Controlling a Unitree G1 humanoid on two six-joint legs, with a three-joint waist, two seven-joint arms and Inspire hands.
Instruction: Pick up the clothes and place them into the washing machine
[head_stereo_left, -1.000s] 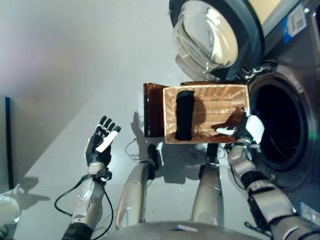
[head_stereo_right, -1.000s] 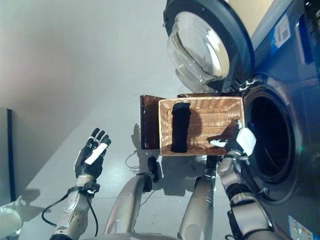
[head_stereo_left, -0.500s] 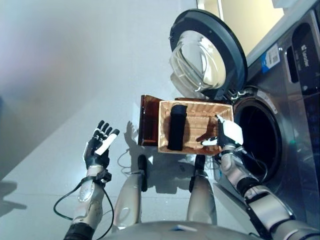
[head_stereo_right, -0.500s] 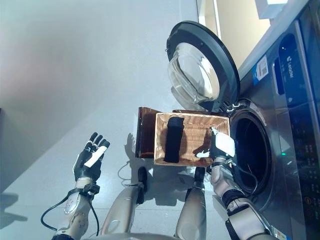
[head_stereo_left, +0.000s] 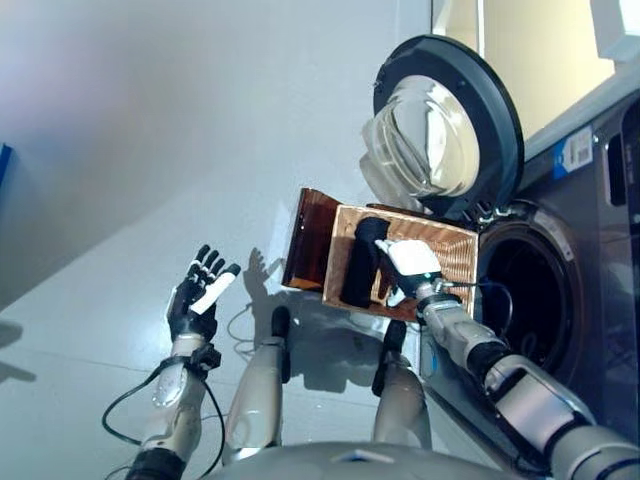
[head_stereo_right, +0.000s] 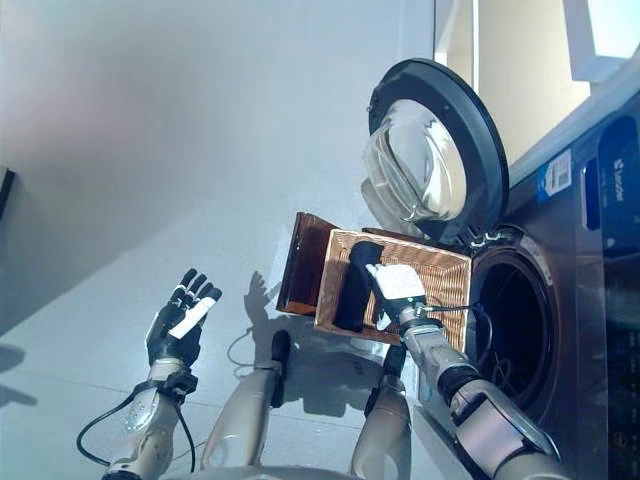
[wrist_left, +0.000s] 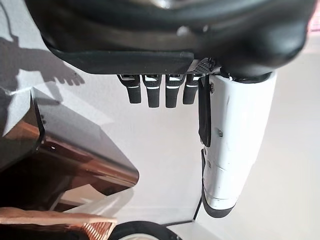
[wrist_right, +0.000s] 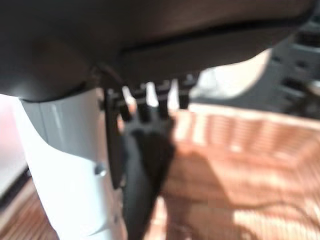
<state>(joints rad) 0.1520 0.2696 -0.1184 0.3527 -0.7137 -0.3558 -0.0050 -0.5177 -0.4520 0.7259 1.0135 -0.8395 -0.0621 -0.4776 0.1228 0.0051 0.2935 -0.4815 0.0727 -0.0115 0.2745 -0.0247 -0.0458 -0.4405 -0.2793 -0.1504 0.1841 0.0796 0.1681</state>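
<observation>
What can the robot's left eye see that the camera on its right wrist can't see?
The left eye view shows the washing machine with its round door swung open, the dark drum opening, the brown stand beside the basket, and the left hand held open over the floor. Only the right wrist view shows the right hand from very close, its fingers reaching out straight just above the black cloth. Both views show that cloth lying in the woven basket, with the right hand over it.

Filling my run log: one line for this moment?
right hand: open over black rolled cloth in woven basket | left hand: open, idle | washer door: open
</observation>
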